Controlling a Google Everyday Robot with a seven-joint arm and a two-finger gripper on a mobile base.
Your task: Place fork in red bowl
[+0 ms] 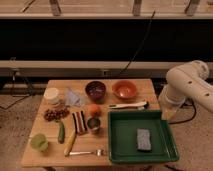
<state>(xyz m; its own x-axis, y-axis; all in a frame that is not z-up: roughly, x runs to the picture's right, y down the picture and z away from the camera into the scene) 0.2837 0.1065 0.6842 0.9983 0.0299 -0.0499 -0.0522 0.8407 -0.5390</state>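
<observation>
The fork (87,152) lies flat near the front edge of the wooden table (50,156), with its tines toward the right. At the back of the table, right of centre, sits the round orange-red bowl (124,89), and nothing shows inside it. The white robot arm (189,84) stands off the table's right side, bent at the elbow, well away from both the fork and the bowl. The gripper itself is faintly visible in this view, at the arm's lower end above the table's right edge.
A dark maroon bowl (95,90) sits left of the red one. A white-handled knife (129,105) lies in front of it. A green tray (118,136) with a grey sponge (144,139) fills the front right. A metal cup (93,124), an orange fruit (94,110) and a yellow banana-like piece (70,143) stand mid-table.
</observation>
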